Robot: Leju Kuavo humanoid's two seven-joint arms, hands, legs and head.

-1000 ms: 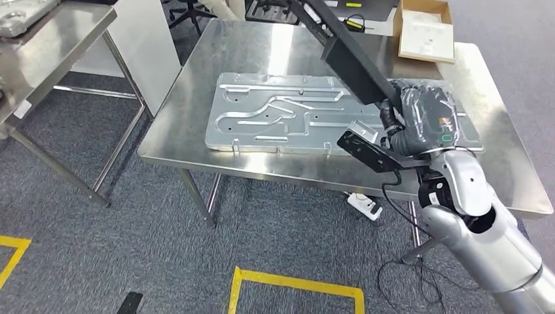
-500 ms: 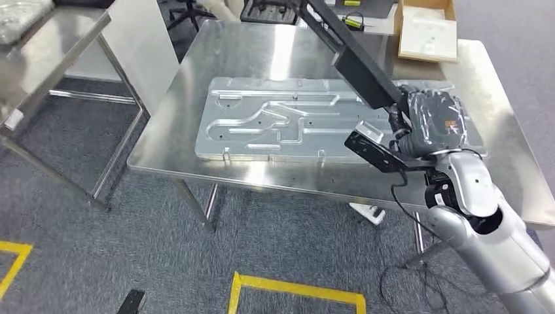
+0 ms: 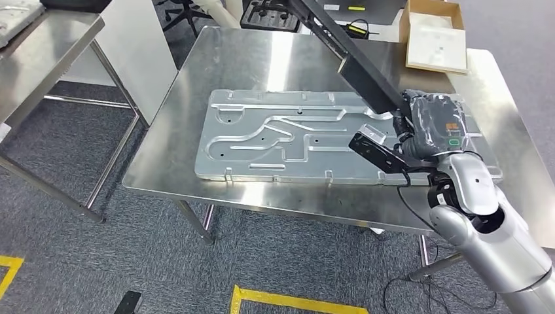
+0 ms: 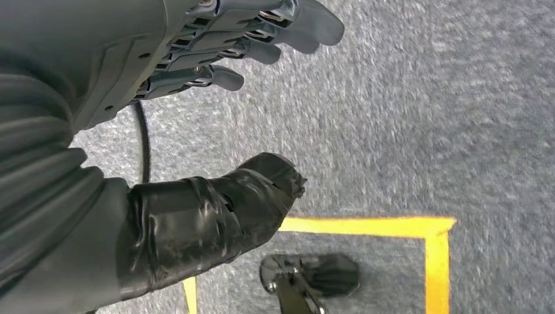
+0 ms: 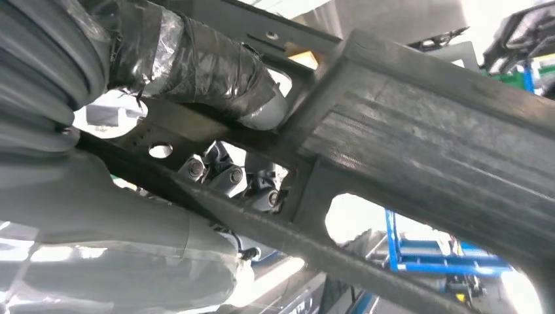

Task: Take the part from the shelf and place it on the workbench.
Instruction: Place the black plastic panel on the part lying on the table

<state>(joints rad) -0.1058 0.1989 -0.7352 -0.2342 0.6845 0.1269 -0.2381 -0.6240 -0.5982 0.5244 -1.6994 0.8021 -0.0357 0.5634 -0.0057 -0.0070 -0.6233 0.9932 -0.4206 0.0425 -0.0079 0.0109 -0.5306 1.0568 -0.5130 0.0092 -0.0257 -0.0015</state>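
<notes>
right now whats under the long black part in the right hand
The black part, gripped by the right hand, slants over the stamped metal panel lying on the steel workbench. The panel's right end is covered by the hand, so what lies there is hidden.

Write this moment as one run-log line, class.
right hand: grips black part above workbench | left hand: open, hanging | metal panel: flat on workbench

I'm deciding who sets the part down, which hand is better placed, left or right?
Right. The right hand already grips the black part above the workbench; the left hand hangs open over the floor.
</notes>
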